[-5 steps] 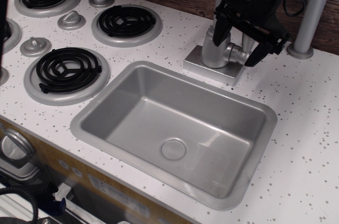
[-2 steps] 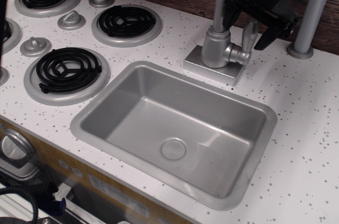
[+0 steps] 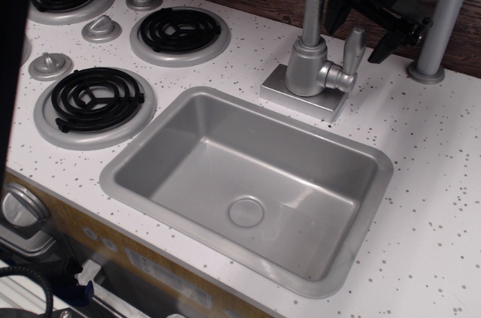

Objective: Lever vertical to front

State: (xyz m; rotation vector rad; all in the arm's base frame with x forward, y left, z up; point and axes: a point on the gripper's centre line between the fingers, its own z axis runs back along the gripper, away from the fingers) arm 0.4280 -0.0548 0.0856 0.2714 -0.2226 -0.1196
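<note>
Lever (image 3: 352, 51) stands near upright on the faucet's (image 3: 308, 62) right-side stub, behind the sink (image 3: 248, 183). Hand (image 3: 359, 32) sits just above and behind it, fingers spread wide, apparently holding nothing. Lever lies below and in front of the hand.

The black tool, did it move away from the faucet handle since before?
Yes. The tool has lifted up and back, off the lever, judged against the faucet base. It now hangs above the lever, open, and the lever stands upright.
</note>
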